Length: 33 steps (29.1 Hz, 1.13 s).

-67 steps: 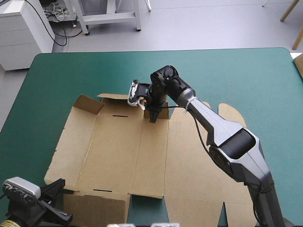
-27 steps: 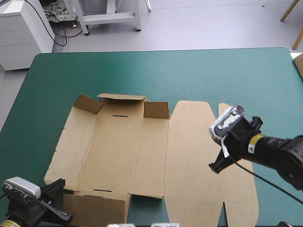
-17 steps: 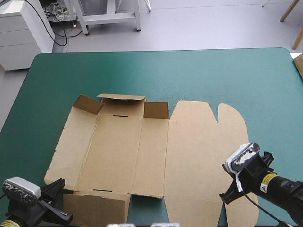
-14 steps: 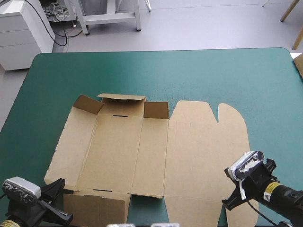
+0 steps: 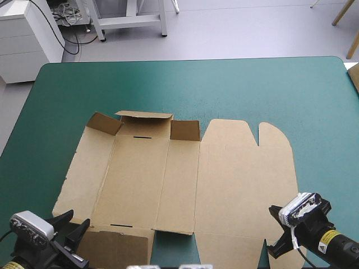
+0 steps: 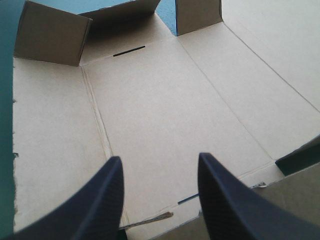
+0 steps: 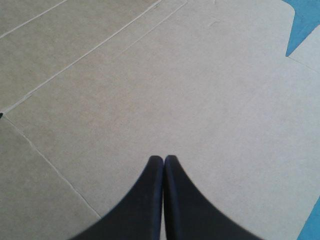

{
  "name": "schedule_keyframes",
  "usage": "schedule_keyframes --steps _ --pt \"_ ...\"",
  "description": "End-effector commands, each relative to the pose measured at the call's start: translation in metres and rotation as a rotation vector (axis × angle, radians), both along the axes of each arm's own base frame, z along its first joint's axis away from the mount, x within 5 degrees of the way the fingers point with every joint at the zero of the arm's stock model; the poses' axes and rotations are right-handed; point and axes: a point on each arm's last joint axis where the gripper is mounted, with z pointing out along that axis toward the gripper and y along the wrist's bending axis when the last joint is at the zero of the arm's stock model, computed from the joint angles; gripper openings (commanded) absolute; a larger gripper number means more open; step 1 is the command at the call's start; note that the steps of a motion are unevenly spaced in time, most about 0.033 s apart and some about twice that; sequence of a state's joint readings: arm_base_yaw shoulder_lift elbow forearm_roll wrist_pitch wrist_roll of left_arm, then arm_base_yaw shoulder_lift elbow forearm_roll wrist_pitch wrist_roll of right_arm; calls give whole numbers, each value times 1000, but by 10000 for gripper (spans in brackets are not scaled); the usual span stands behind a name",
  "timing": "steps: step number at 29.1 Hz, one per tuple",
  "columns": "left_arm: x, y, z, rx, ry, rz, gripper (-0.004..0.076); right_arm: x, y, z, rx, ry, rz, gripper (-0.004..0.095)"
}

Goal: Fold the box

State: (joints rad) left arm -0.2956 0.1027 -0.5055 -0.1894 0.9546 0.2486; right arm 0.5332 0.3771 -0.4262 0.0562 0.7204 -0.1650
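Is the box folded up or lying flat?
Mostly flat: the box lies spread on the table, with its far flaps raised.

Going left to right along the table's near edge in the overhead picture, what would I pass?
The left gripper, fingers apart → teal-green cover showing through a cut in the box → right gripper, fingers shut.

Left claw (image 5: 76, 227) sits low at 7 o'clock in the high view — its black fingers (image 6: 100, 210) spread well apart. Right claw (image 5: 275, 251) sits low at 5 o'clock — fingers pressed together in one pointed arch.
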Motion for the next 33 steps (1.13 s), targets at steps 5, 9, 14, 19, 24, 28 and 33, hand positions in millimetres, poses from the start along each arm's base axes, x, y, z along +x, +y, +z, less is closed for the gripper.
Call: schedule_keyframes --steps 5,9,14,19,24,28,33 --pt "0 -7 13 -107 -36 -40 369 4 2 13 56 -76 -13 -21" --pt "1 -6 12 -99 -32 -30 369 4 2 13 56 -76 -13 -21" --pt "9 -5 17 -114 23 26 369 4 2 13 56 -76 -13 -21" --pt "27 -8 40 -103 76 66 369 4 2 13 60 -74 -14 -21" --pt "57 -17 66 -76 147 69 369 4 2 13 60 -74 -14 -21" --pt "85 -26 80 -32 239 60 369 4 2 13 60 -74 -14 -21" --pt "118 -40 85 34 430 23 369 4 2 13 60 -74 -14 -21"
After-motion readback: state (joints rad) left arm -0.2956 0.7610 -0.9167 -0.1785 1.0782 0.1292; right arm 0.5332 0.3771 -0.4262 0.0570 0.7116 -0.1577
